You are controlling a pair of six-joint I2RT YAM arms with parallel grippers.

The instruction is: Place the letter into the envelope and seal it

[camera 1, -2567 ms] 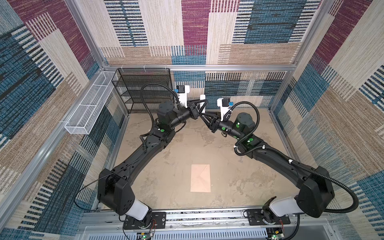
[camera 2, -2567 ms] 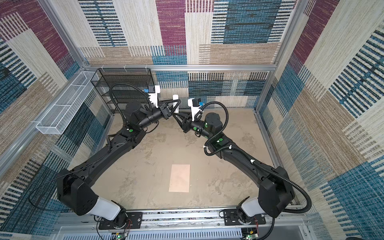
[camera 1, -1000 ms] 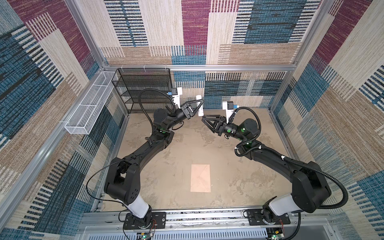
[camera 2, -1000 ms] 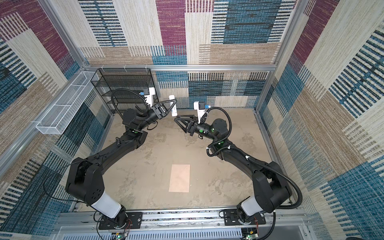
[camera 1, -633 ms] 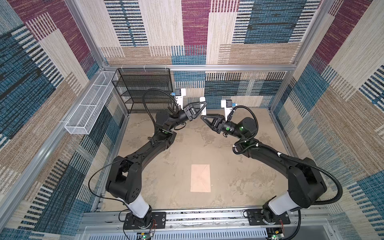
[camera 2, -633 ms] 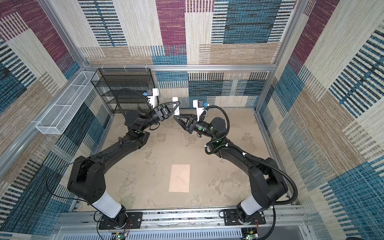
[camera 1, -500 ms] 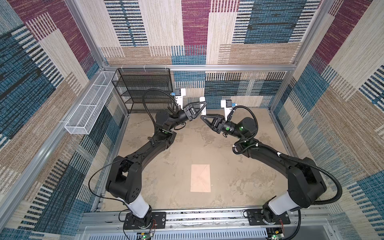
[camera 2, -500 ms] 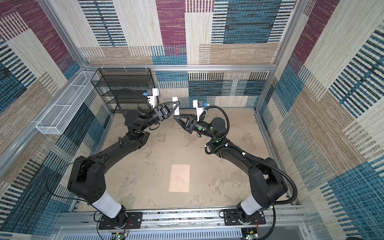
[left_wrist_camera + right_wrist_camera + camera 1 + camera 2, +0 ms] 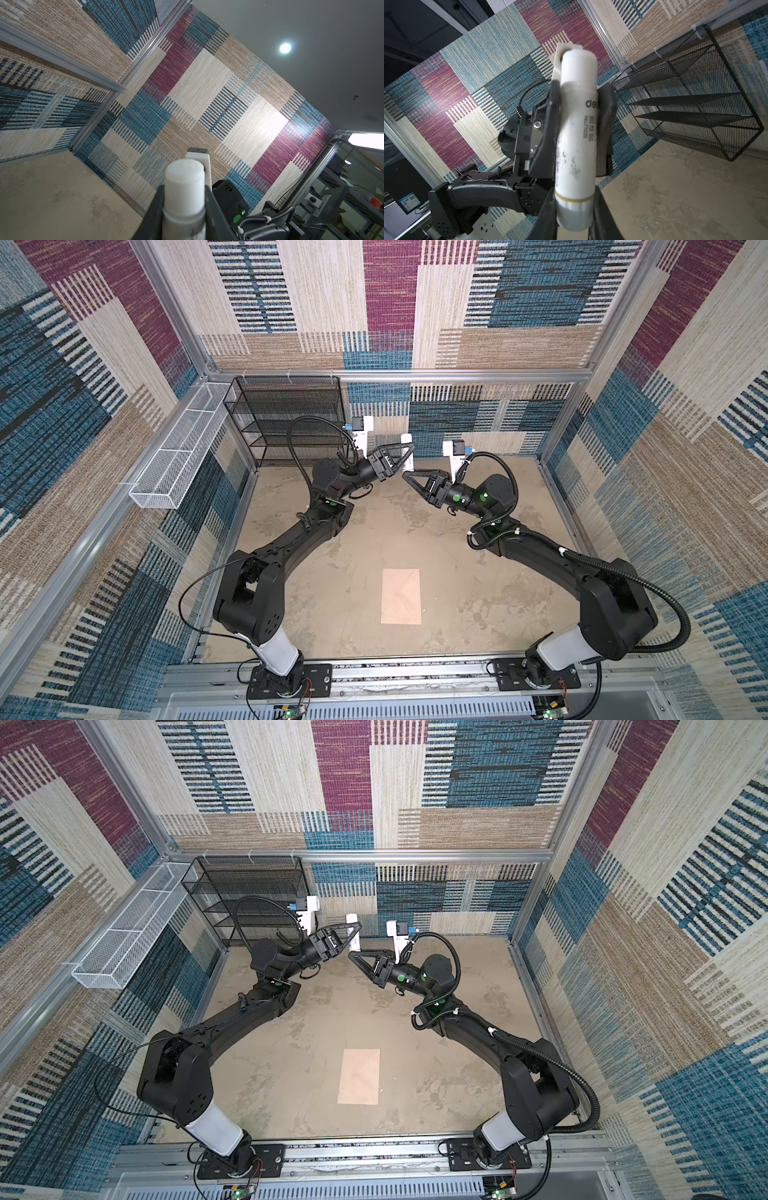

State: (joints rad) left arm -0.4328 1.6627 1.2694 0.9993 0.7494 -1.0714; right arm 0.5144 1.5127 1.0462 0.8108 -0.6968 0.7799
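White glue tube (image 9: pixel 576 128), printed "del…" and "No.71…" (further digits blurred). Left gripper (image 9: pixel 408 449): jaws clamped on the tube's mid-body. Right gripper (image 9: pixel 406 477): jaws closed on the tube's grey end. Envelope (image 9: pixel 401 596): flat on the counter (image 9: pixel 332 564), front centre, unmoved.
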